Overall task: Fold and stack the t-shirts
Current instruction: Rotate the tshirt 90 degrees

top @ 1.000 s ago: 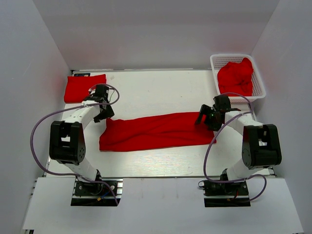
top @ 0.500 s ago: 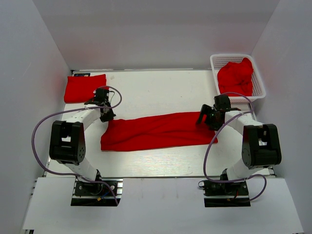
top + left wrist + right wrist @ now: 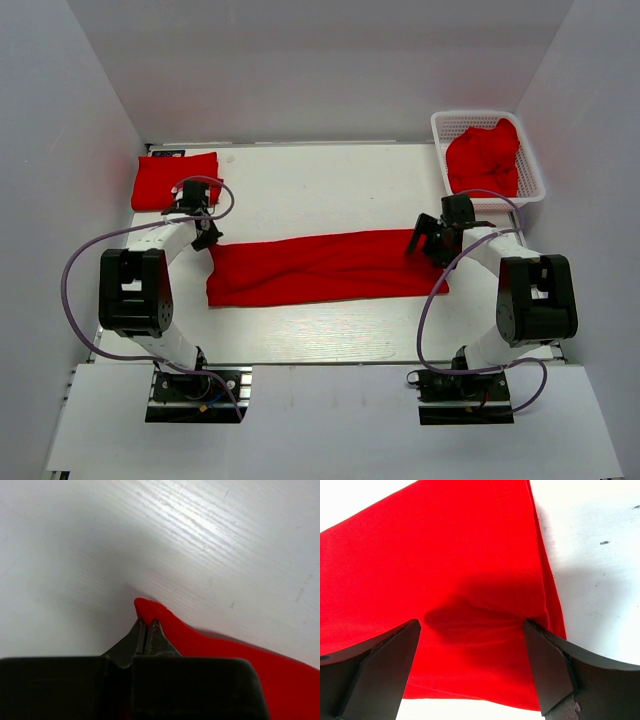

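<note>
step: folding shirt point(image 3: 325, 268) | left gripper point(image 3: 147, 626) clenched on its far-left corner | right gripper point(image 3: 470, 630) spread wide over right end (nothing grasped) | next, likely: left lets go

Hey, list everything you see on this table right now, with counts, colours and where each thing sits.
long t-shirt: one, red, stretched lengthwise across mid-table
folded t-shirt: one, red, far left corner
bunched t-shirts: count unclear, red, inside the basket
basket: one, white mesh, far right corner
table: one, white
left arm: black and white, jaws shut on the long t-shirt's left corner
right arm: black and white, jaws open over its right end
</note>
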Tool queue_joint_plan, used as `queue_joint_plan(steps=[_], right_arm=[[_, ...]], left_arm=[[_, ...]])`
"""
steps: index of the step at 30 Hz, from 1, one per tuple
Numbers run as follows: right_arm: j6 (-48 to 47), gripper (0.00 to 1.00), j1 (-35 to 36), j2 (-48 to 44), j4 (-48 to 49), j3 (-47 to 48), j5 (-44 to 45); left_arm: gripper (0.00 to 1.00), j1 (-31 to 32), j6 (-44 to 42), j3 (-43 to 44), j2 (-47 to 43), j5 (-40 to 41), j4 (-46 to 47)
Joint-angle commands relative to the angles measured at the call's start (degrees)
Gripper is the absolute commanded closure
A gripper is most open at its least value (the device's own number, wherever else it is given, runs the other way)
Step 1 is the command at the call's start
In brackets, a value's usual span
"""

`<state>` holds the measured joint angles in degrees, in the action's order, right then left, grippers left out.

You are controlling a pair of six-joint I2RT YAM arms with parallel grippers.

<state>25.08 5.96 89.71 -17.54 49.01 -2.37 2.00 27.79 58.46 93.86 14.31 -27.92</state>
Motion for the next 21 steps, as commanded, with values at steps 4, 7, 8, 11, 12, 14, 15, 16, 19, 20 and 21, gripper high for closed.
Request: queue_joint_plan(steps=[4, 7, 8, 11, 12, 14, 15, 16, 19, 20, 21], right_arm=[[-5.0, 0.10, -1.4, 0.0, -4.2, 0.5, 0.4], [-7.3, 0.10, -1.1, -1.9, -3.6, 2.1, -1.1], [-7.7, 0.10, -1.2, -3.0, -4.0, 3.0, -1.2], [-8.7, 0.10, -0.9, -5.5, -4.5, 4.8, -1.7], [-9.3, 0.10, -1.1, -6.1, -4.7, 5.0, -2.1], [-10.2, 0.10, -0.9, -8.0, -5.0, 6.2, -2.9], [-10.4, 0.10, -0.9, -8.3, -5.0, 6.4, -3.2], [-10.8, 0.10, -0.9, -9.7, -5.2, 6.7, -3.5], [-11.2, 0.10, -0.7, -11.2, -4.2, 6.4, -4.0], [-11.2, 0.10, -0.6, -11.2, -3.5, 6.1, -4.2], [-11.2, 0.10, -0.7, -11.4, -3.4, 5.9, -5.8]], left_arm=[[0.75, -1.1, -5.0, 3.2, -2.0, -7.9, 9.3], [0.10, -1.1, -5.7, 7.7, -1.4, -8.6, 6.5], [0.00, -1.1, -5.7, 8.8, -1.4, -8.0, 4.5], [0.00, -1.1, -6.3, 11.6, -2.3, -7.5, 1.3], [0.00, -1.1, -6.9, 12.2, -3.2, -7.4, 0.7], [0.00, -0.2, -7.5, 12.9, -4.4, -8.4, -0.1], [0.00, -0.2, -7.5, 13.7, -5.2, -9.9, -1.2], [0.00, -0.2, -7.5, 14.2, -5.2, -11.6, -1.3], [0.00, 0.3, -7.5, 12.0, -5.7, -23.0, 0.3], [0.00, 0.9, -7.5, 9.3, -5.7, -25.8, 1.5], [0.00, 0.9, -6.8, 7.9, -5.7, -28.3, 3.6]])
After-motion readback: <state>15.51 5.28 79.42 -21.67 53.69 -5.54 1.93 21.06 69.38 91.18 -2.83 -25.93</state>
